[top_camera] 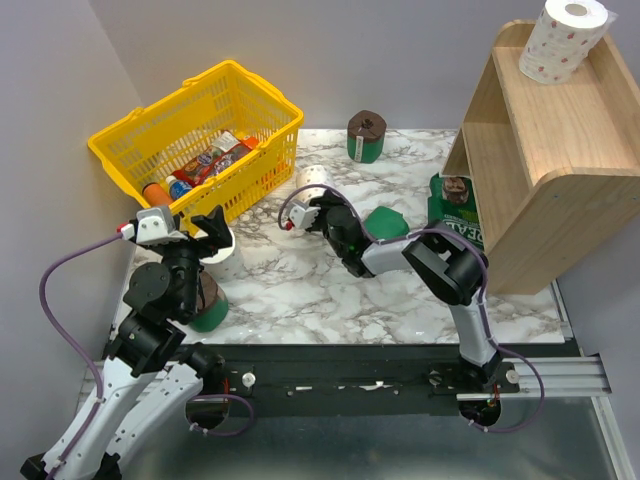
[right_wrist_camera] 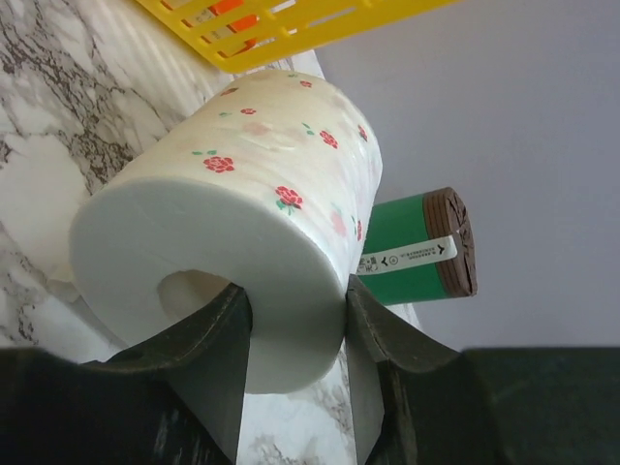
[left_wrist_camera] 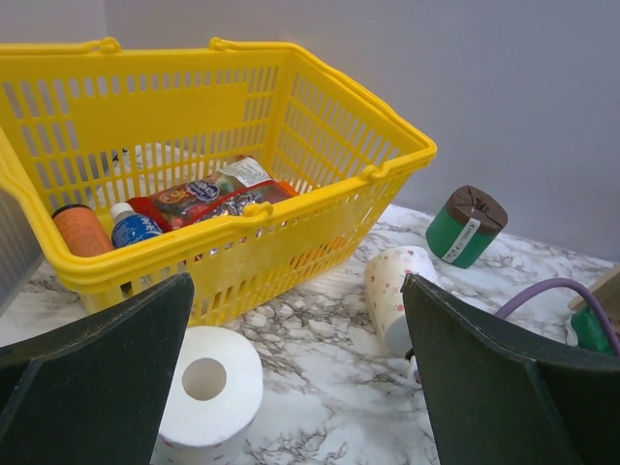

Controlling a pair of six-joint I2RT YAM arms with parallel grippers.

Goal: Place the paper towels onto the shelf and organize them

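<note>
While pinching the lying roll (right_wrist_camera: 242, 213): right gripper (right_wrist_camera: 291, 363) closed across its wall, one finger inside the hollow core, the other outside against the paper.
Lying roll, place: on its side on the marble table (top_camera: 300, 290), just beside the corner of the yellow basket (top_camera: 200, 130), well apart from the shelf (top_camera: 560, 150).
Other arm: left gripper (left_wrist_camera: 295, 329) spread wide, holding nothing, hovering above an upright roll (left_wrist_camera: 208, 383) near the basket front.
Shelf so far: one shelved roll (top_camera: 562, 38) on the top tier at the far end.
Step in hand: by judgement, pickup of another white roll; grip on, roll apparently not yet off the table.
Next move, by judgement: stand the roll on end on the table near the middle and let go.
Caution: only one wall pinched, so likely to swing or sag; best moved slow.
</note>
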